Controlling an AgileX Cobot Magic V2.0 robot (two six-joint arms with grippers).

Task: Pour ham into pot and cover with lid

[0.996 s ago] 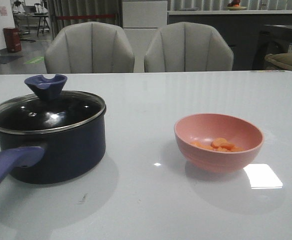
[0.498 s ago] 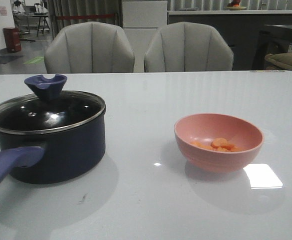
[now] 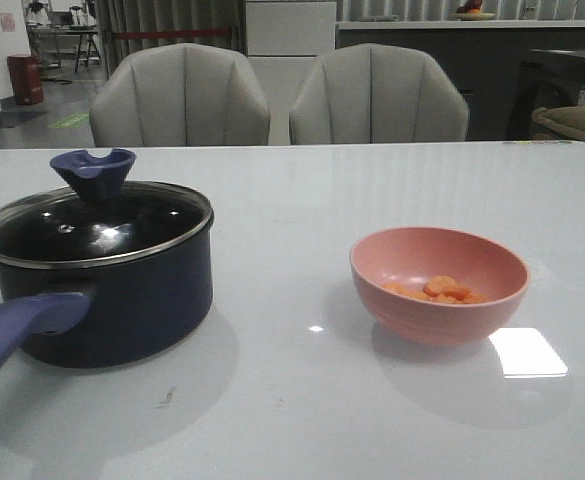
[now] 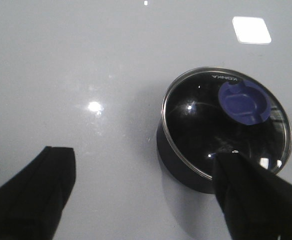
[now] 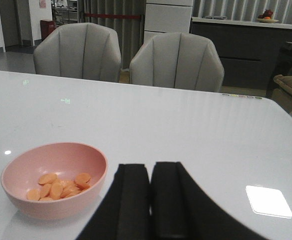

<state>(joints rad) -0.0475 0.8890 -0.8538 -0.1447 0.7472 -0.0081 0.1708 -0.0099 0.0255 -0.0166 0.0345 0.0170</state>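
Handling, lid: judging by its look, the lid (image 3: pixel 97 225) is clear glass in a metal rim, so it is stiff, breakable and likely slick on the pane; the dark blue notched knob (image 4: pixel 244 102) is the sensible place to take hold.
Handling, pot: the pot (image 3: pixel 112 300) looks heavy and rigid; its long handle (image 3: pixel 22 330) points toward the near left corner of the table (image 3: pixel 292 200).
Handling, ham: the ham (image 5: pixel 58 186) is loose, light slices that should slide out when the pink bowl (image 3: pixel 438 285) is tipped; the bowl's rim is the likely hold.
Place, pot and lid: near the left edge, lid seated on the pot.
Place, bowl: right of the middle, well apart from the pot.
Left gripper (image 4: pixel 146 195): jaws spread wide, holding nothing, hovering above the table with one finger (image 4: pixel 255 197) over the lid's rim and the knob just off to that side.
Right gripper (image 5: pixel 149 200): fingers pressed together, empty, well up over the table just beside the bowl, not touching it.
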